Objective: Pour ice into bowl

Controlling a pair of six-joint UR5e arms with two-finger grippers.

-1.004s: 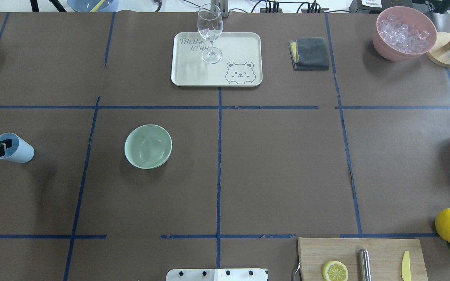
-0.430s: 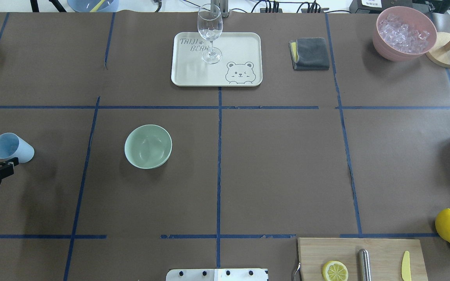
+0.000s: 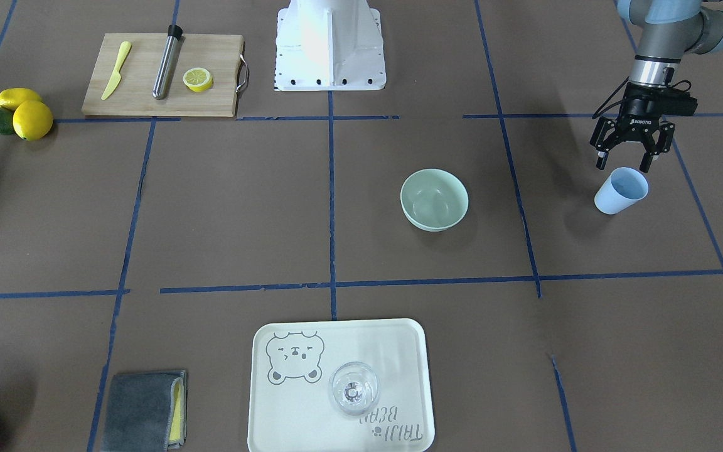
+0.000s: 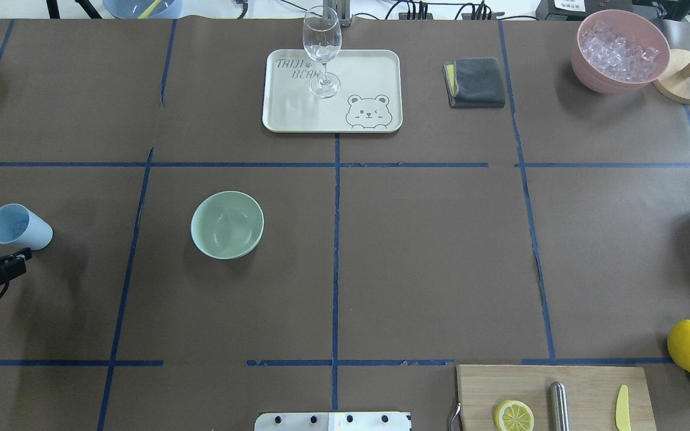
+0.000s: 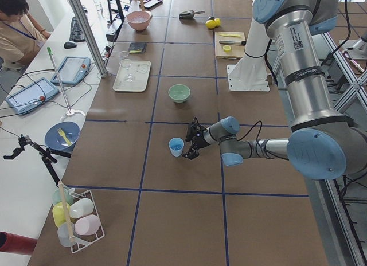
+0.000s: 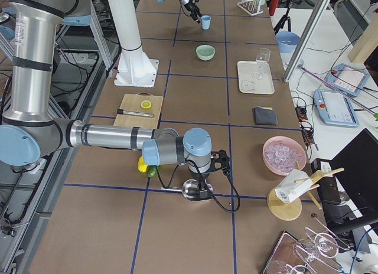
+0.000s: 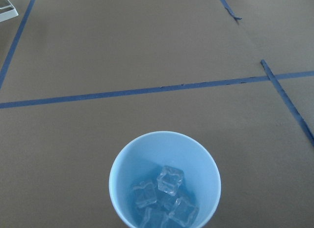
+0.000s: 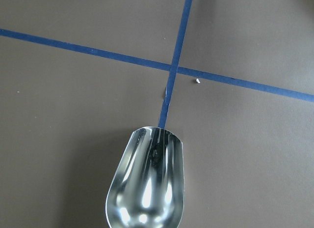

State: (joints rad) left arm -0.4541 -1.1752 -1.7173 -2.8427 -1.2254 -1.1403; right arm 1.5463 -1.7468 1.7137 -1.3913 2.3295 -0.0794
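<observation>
several clear cubes of ice [image 7: 164, 198] seen heaped inside light blue cup [image 4: 18, 226], stood upright well left of bowl [image 4: 227, 224]. left gripper [image 3: 623, 164] held just beside cup, on robot's side of it, not touching, fingers spread, nothing pinched. bowl set upright on brown table [image 4: 429, 251]. far right of bowl, metal scoop [image 8: 146, 184] seen under right gripper [image 6: 202, 182]; whether its fingers are spread or pressed together cannot be told.
</observation>
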